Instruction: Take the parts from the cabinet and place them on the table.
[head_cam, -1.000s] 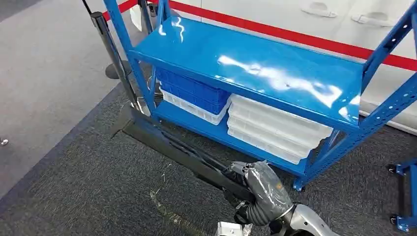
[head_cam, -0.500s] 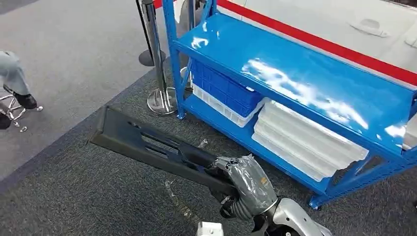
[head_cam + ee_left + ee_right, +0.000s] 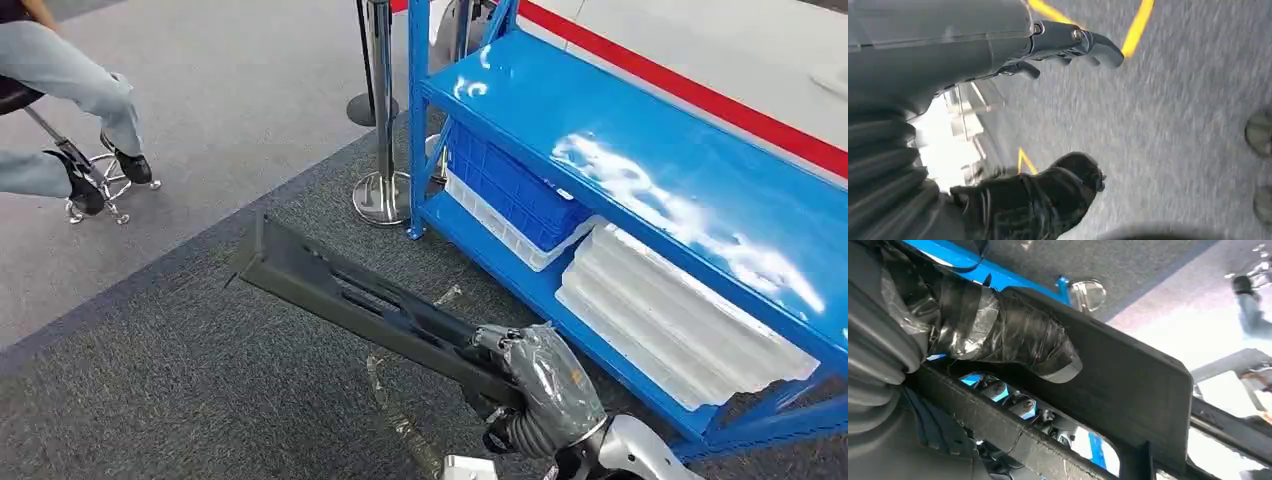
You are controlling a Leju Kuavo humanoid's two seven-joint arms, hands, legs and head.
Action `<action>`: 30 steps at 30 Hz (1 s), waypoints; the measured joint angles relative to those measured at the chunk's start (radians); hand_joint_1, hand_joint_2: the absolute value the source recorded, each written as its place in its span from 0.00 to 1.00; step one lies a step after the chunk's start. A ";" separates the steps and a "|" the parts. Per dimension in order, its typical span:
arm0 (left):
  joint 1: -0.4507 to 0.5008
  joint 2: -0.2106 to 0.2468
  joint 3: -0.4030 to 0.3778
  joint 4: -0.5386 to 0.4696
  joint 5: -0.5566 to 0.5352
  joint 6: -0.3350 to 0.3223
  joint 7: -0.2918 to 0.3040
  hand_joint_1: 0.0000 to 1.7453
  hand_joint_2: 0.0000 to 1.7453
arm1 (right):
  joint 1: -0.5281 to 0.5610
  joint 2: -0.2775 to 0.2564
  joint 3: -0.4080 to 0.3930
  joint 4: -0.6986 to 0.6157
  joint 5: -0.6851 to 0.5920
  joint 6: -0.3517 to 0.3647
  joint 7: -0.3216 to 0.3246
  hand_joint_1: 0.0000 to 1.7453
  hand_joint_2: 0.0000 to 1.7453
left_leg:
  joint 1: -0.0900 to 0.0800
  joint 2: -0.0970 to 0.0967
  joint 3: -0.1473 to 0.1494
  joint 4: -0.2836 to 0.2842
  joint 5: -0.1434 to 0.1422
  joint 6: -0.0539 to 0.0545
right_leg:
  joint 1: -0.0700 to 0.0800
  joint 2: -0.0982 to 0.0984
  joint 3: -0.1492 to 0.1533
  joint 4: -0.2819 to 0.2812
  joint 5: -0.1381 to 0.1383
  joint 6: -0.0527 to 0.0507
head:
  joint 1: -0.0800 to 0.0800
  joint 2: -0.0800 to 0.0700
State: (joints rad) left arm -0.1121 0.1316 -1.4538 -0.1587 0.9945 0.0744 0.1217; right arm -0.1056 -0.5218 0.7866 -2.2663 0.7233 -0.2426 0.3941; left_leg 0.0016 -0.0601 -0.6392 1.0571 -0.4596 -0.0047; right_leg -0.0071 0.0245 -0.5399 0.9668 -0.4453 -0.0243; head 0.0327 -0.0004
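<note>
- The right hand (image 3: 530, 385), wrapped in grey tape and clear film, sits at the lower middle of the head view and grips one end of a long black plastic part (image 3: 360, 305).
- In the right wrist view the taped thumb (image 3: 1013, 337) lies across the part's flat face (image 3: 1128, 385), and darker fingers (image 3: 1020, 405) curl in behind it through a slot.
- The part runs from that hand up and left across the frame, held off the dark grey carpet (image 3: 150, 400), its far end near the frame's middle left.
- The left hand (image 3: 1048, 115) holds nothing; its dark fingers (image 3: 1083, 42) and thumb (image 3: 1058, 187) are spread apart above grey floor with yellow lines.
- To the right stands a blue metal rack (image 3: 620, 150) with a glossy top shelf.
- On its lower shelf sit a blue crate (image 3: 510, 185) on a white tray, and beside them a stack of white trays (image 3: 680, 325).
- Just left of the rack stands a chrome stanchion post (image 3: 380, 110).
- At upper left, on paler floor, a person's legs (image 3: 70, 80) rest by a stool.
</note>
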 joint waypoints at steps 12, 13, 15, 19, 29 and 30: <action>-0.005 0.000 0.005 -0.002 0.018 0.034 -0.011 0.00 1.00 | 0.021 -0.029 -0.011 -0.043 -0.001 0.006 0.001 1.00 1.00 | 0.018 0.102 0.032 -0.021 0.007 -0.004 | -0.005 -0.142 0.000 0.041 -0.032 0.046 | -0.009 0.000; -0.004 0.001 0.005 -0.002 0.018 0.034 -0.011 0.00 1.00 | 0.020 -0.029 -0.014 -0.043 -0.001 0.006 0.001 1.00 1.00 | 0.017 0.089 0.030 -0.021 0.008 0.005 | -0.008 -0.153 0.004 0.040 -0.034 0.051 | -0.011 0.000; -0.003 0.003 0.005 -0.002 0.018 0.034 -0.011 0.00 1.00 | 0.020 -0.032 -0.017 -0.048 -0.001 0.006 0.000 1.00 1.00 | 0.021 0.069 0.031 -0.031 0.017 0.024 | -0.015 -0.092 -0.011 0.072 -0.073 0.059 | -0.004 0.000; -0.005 0.003 0.005 -0.002 0.014 0.019 -0.010 0.00 1.00 | 0.022 -0.034 -0.021 -0.055 -0.001 0.010 0.001 1.00 1.00 | 0.013 0.026 0.024 -0.032 0.023 0.036 | -0.008 -0.029 -0.147 0.357 -0.185 0.050 | 0.004 0.000; -0.001 0.028 0.004 0.000 0.010 0.008 0.000 0.00 1.00 | 0.022 -0.032 -0.021 -0.056 -0.018 0.001 -0.025 1.00 1.00 | 0.000 -0.094 0.008 -0.039 0.040 0.009 | -0.005 0.023 -0.018 0.033 -0.014 0.007 | 0.008 0.000; -0.004 0.019 0.004 -0.003 0.010 0.007 0.000 0.00 1.00 | 0.022 -0.032 -0.022 -0.055 -0.020 0.001 -0.026 1.00 1.00 | -0.003 -0.034 0.000 -0.019 0.020 0.005 | -0.007 0.010 -0.010 0.024 -0.010 0.006 | 0.004 0.000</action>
State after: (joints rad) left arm -0.1157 0.1510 -1.4500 -0.1622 1.0044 0.0816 0.1213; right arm -0.0831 -0.5543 0.7649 -2.3217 0.7031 -0.2419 0.3685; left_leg -0.0017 -0.0943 -0.6394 1.0386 -0.4398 -0.0002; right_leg -0.0138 0.0347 -0.5500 0.9910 -0.4550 -0.0179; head 0.0366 -0.0004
